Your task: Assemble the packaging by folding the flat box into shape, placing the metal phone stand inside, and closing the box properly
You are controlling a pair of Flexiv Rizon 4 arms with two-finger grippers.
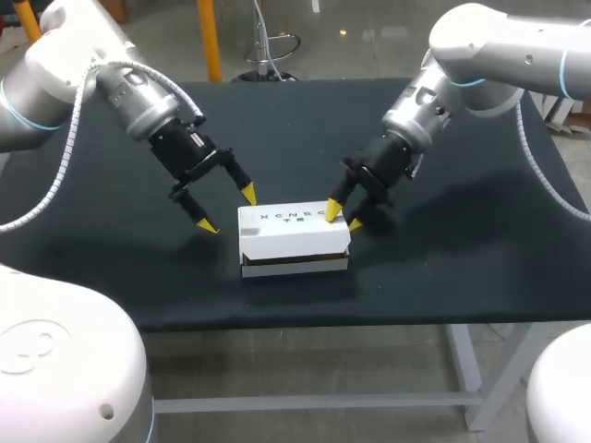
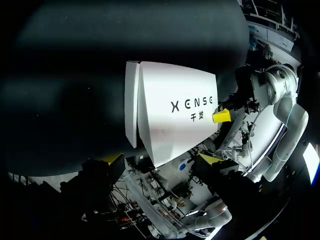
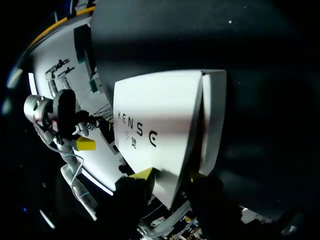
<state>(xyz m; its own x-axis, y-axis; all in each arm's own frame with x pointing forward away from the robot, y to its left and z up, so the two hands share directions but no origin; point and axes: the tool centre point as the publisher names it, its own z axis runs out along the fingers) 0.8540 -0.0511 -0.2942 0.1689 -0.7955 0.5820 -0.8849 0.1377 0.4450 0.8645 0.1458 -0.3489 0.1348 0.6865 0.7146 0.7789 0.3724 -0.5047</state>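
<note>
A white box (image 1: 294, 242) lies in the middle of the black table, its lid sitting slightly above the base with a dark gap along the front. My right gripper (image 1: 343, 218) is at the box's right end, one yellow tip on top of the lid and the other against its end. In the right wrist view the lid's corner (image 3: 172, 185) sits pinched between the fingers of my right gripper (image 3: 170, 176). My left gripper (image 1: 227, 209) hangs open just off the box's left end, touching nothing. In the left wrist view the box (image 2: 170, 115) lies ahead of the wide-open left gripper (image 2: 160, 160). The phone stand is not visible.
The black table (image 1: 462, 240) has bare cloth on every side of the box. Its front edge (image 1: 369, 325) runs close below the box. Both arms slant in from the back corners.
</note>
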